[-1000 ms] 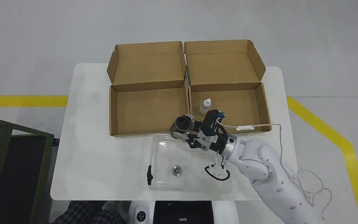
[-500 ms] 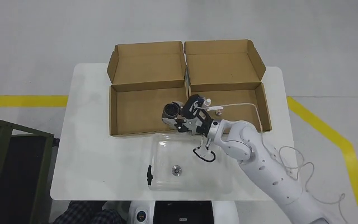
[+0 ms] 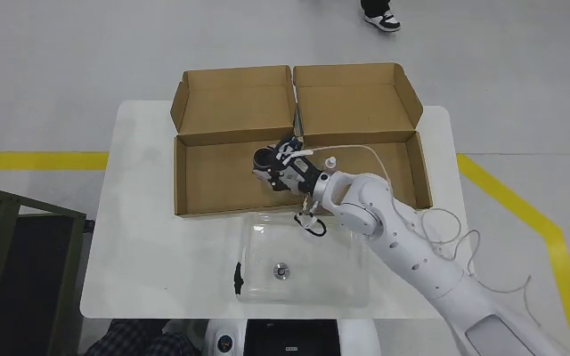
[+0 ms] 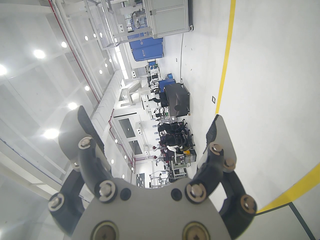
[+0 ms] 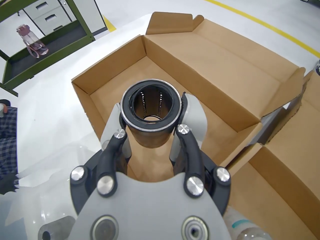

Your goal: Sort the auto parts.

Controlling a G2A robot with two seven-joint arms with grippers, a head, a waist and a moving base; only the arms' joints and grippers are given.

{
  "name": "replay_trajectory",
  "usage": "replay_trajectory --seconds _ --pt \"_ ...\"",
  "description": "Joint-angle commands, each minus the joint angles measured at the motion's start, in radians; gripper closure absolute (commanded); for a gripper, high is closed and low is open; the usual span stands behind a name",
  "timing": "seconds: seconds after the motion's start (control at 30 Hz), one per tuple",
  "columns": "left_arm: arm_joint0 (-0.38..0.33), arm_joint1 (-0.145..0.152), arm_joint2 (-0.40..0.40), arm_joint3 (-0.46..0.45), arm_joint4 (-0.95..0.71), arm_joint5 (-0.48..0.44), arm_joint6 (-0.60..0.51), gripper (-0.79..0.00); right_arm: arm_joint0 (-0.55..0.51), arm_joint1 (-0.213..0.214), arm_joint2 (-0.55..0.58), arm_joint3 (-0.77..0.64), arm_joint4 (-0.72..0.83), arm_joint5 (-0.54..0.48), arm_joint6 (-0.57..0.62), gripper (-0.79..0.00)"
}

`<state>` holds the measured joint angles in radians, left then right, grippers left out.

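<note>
Linear bearing (image 5: 150, 111), a dark steel hollow cylinder with ball rows inside, hangs above the floor of the open brown cardboard box (image 3: 214, 178), toward that box's right end and clear of its walls. Judged heavy for its bulk, rigid, smooth-walled, apt to slip or roll. It is best taken across the barrel at mid-length, as the right gripper (image 5: 151, 123) has it, jaws closed snugly on both sides. The left gripper (image 4: 150, 121) is spread wide and empty. A second cardboard box (image 3: 392, 173) adjoins the first on the right. Over the last second the bearing has travelled from the first box's near wall inward.
</note>
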<state>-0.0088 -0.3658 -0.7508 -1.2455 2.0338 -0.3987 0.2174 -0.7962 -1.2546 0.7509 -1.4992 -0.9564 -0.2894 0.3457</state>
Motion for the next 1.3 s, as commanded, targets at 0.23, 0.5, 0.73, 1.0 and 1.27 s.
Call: replay_trajectory --seconds 0.23,0.5,0.73,1.0,1.27 --pt "0.000 0.000 0.000 0.000 0.000 0.000 0.000 -0.785 0.060 -0.041 -0.047 0.094 -0.048 0.060 -0.005 0.000" --pt "0.000 0.000 0.000 0.000 0.000 0.000 0.000 -0.785 0.086 -0.072 -0.073 0.189 -0.057 0.069 -0.023 0.000" --pt "0.000 0.000 0.000 0.000 0.000 0.000 0.000 -0.785 0.106 -0.094 -0.082 0.252 -0.077 0.074 -0.019 0.000" --pt "0.000 0.000 0.000 0.000 0.000 0.000 0.000 -0.785 0.117 -0.111 -0.084 0.277 -0.107 0.073 0.008 -0.188" --pt "0.000 0.000 0.000 0.000 0.000 0.000 0.000 -0.785 0.115 -0.123 -0.079 0.297 -0.128 0.067 0.029 -0.249"
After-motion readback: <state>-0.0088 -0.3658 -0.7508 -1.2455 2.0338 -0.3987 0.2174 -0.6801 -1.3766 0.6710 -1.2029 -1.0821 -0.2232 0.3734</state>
